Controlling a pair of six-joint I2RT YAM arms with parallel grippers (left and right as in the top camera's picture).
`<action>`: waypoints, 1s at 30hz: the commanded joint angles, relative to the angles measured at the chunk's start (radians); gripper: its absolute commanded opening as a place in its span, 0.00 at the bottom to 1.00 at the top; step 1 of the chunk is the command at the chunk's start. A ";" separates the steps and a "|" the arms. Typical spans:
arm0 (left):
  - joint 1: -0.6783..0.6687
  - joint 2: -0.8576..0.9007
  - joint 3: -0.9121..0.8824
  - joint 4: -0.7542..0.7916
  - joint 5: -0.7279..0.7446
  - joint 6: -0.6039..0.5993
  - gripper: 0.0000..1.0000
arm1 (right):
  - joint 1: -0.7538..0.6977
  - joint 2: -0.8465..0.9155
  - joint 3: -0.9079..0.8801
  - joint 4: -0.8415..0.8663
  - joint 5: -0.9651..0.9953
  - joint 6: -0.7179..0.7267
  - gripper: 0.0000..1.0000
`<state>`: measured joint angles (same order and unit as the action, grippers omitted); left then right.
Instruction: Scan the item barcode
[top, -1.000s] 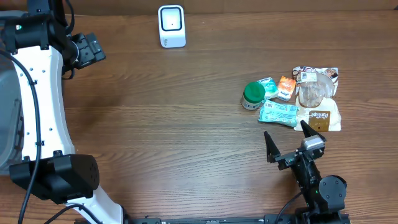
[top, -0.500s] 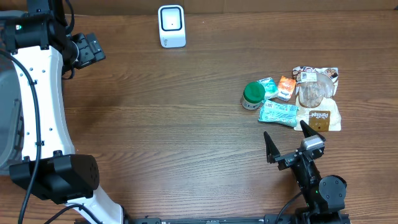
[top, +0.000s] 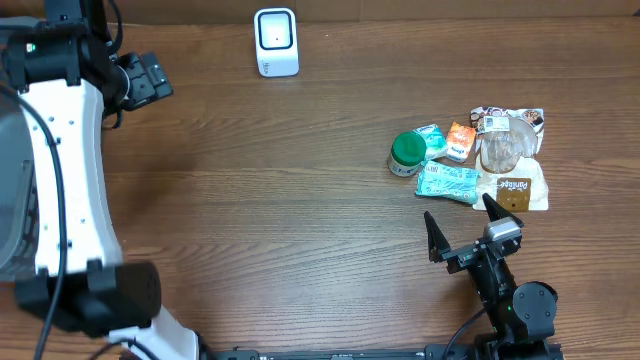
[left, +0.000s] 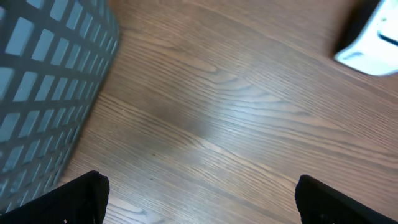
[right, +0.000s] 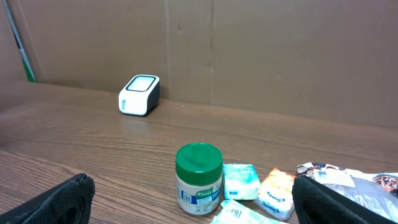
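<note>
A small heap of items lies at the right of the table: a jar with a green lid (top: 407, 153) (right: 199, 179), a teal tissue pack (top: 432, 138), an orange tissue pack (top: 460, 140), a flat teal packet (top: 448, 183) and a brown-and-white bag (top: 512, 155). The white barcode scanner (top: 276, 42) (right: 139, 95) stands at the back edge. My right gripper (top: 466, 224) (right: 193, 190) is open just in front of the heap, facing the jar and touching nothing. My left gripper (top: 150, 80) (left: 199, 186) is open and empty over bare wood at the far left, with the scanner (left: 373, 43) at the corner of its view.
A grey lattice basket (left: 43, 81) (top: 10, 190) stands at the table's left edge, close beside the left gripper. A cardboard wall (right: 249, 50) rises behind the scanner. Bare wood (top: 280, 200) lies between the left arm and the heap.
The left arm has shifted a little, its gripper edging slightly right. The right arm and the items have not moved.
</note>
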<state>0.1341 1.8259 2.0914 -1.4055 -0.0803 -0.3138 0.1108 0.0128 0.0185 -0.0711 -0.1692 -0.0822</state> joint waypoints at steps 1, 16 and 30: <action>-0.042 -0.232 -0.061 0.013 -0.002 0.003 1.00 | -0.006 -0.008 -0.010 0.005 -0.005 0.003 1.00; -0.043 -1.036 -0.927 0.193 -0.071 0.004 1.00 | -0.006 -0.008 -0.010 0.005 -0.005 0.003 1.00; -0.043 -1.609 -1.714 1.187 0.105 0.225 0.99 | -0.006 -0.008 -0.010 0.005 -0.005 0.002 1.00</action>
<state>0.0872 0.2729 0.4744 -0.3012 -0.0486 -0.1921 0.1108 0.0128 0.0185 -0.0711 -0.1757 -0.0818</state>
